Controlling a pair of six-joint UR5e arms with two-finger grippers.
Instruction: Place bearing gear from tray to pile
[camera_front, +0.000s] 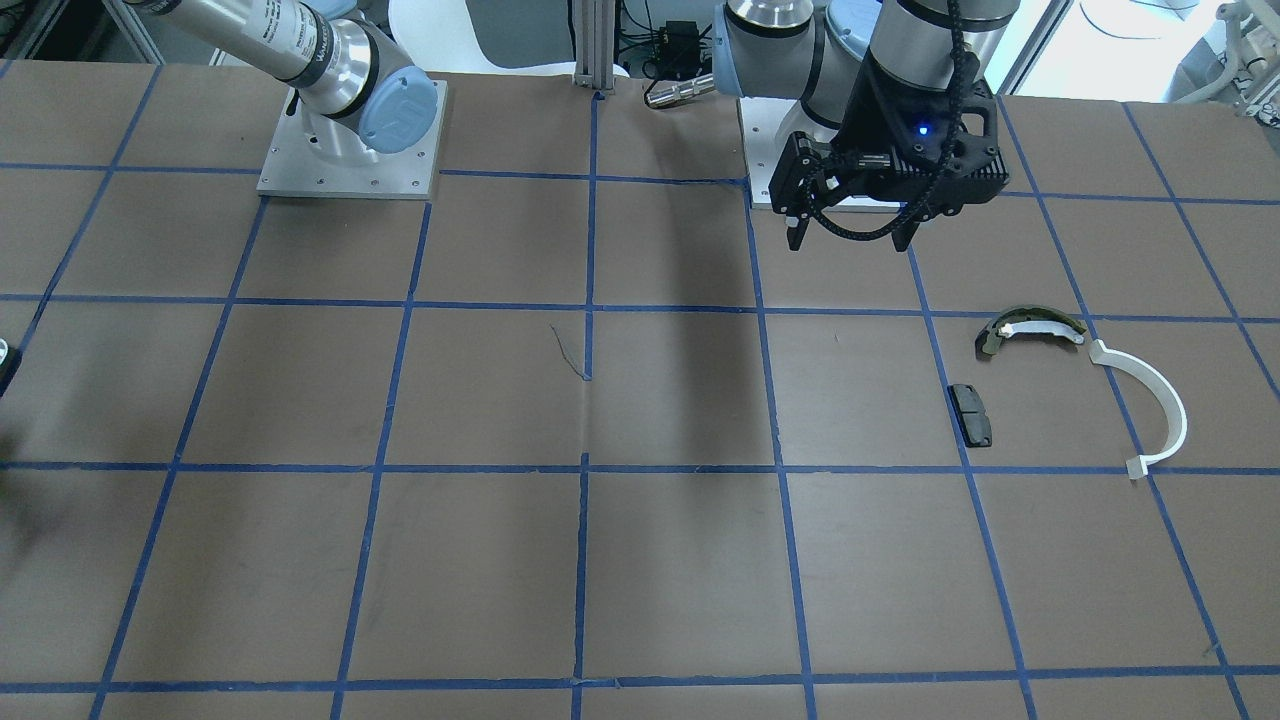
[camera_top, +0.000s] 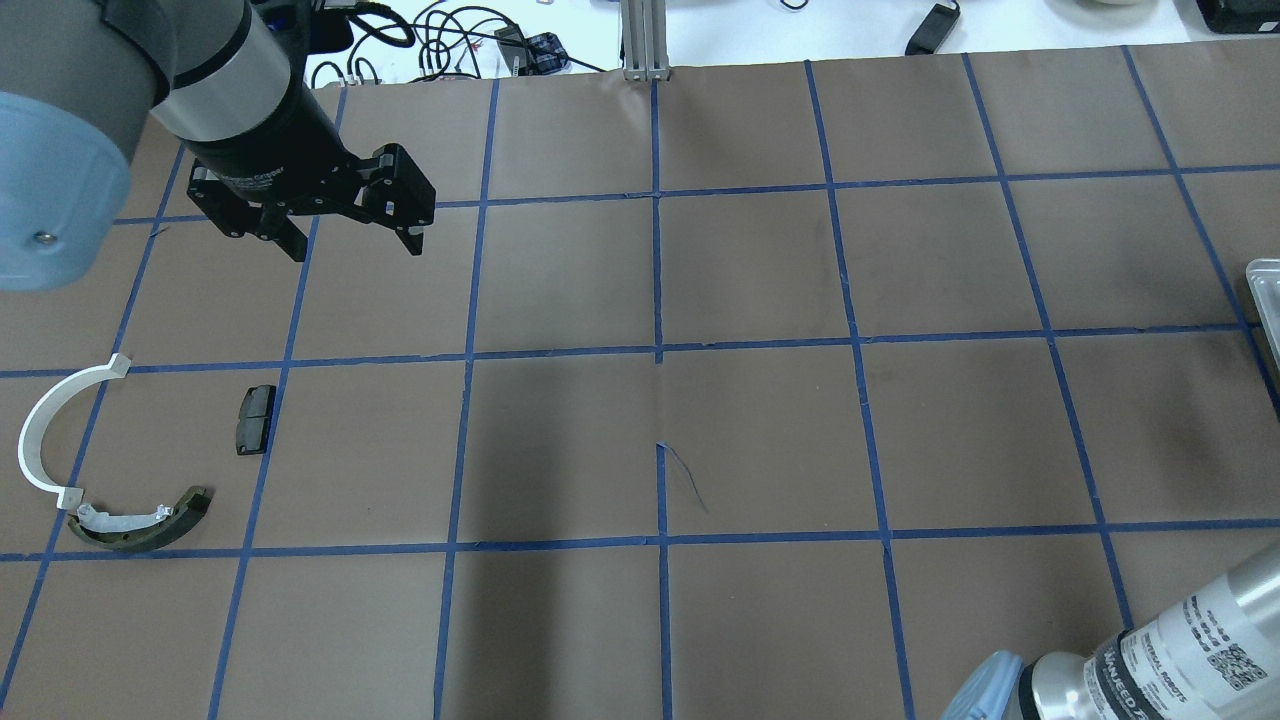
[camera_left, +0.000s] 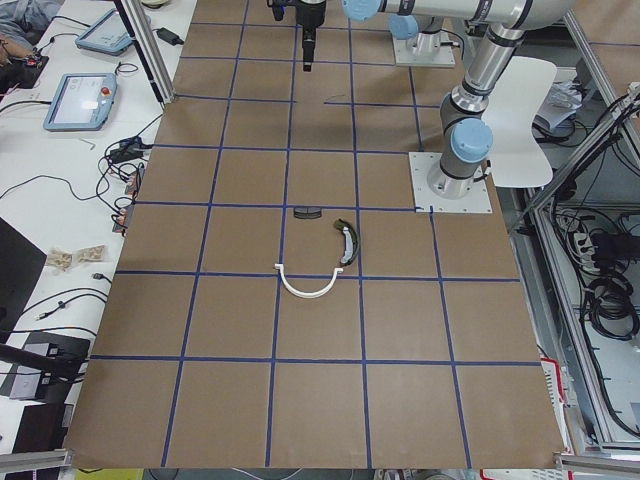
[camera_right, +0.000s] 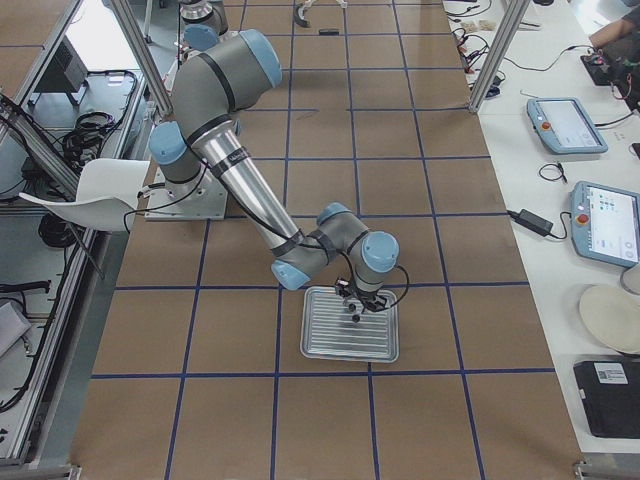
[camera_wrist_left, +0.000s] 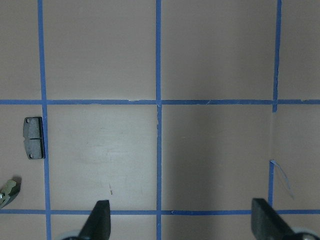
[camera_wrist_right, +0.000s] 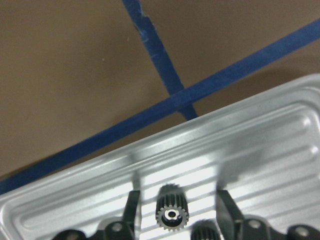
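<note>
Fingers (camera_wrist_right: 131, 210) of the right gripper (camera_wrist_right: 177, 196) stand spread around a bearing gear (camera_wrist_right: 171, 207) on the tray (camera_wrist_right: 280, 150) (left gripper (camera_top: 355, 243) spread too, over the worktop (camera_top: 760, 430)).

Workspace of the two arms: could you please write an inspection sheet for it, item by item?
surface: brown table with a blue tape grid; one small tear near the middle.
job's things: bearing gear on the tray; pile of white arc, brake shoe, black pad.
clutter: second toothed part beside the gear, cut off.
grippers: left gripper open, empty, above the table; right gripper open, straddling the gear.
cables: black cable on the left arm.
surroundings: white chair, tablets on a side bench.
</note>
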